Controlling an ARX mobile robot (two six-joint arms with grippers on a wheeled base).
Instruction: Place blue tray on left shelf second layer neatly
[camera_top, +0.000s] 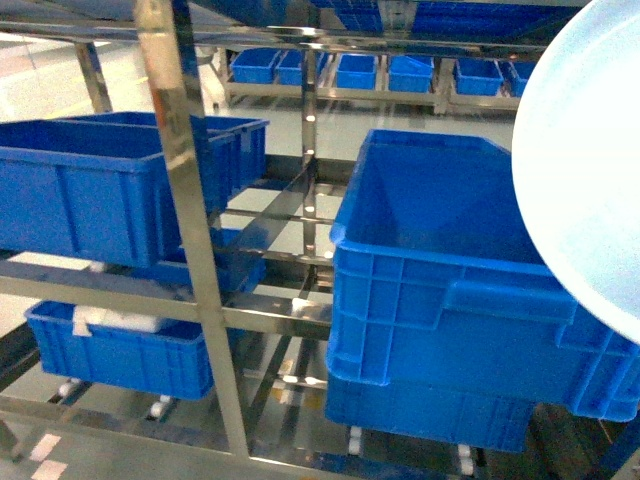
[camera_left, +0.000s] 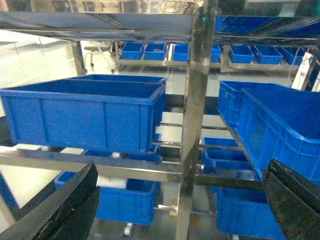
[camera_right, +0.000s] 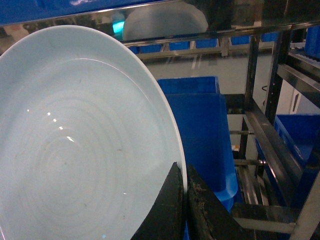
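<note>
Pale blue tray (camera_right: 75, 145), one only, held at its rim by the right gripper (camera_right: 184, 200) in front of the steel shelf (camera_top: 190, 200).

Right wrist view shows the two dark fingers (camera_right: 167, 210) clamped on the tray's edge; the head view shows only the tray's curve at the right margin, above a large blue crate (camera_top: 440, 280), no fingers. Left gripper (camera_left: 180, 200) has its two fingers wide apart, holding nothing, seen only in its wrist view. Several near crates show in the head view, with six smaller ones (camera_top: 355, 70) behind.
</note>
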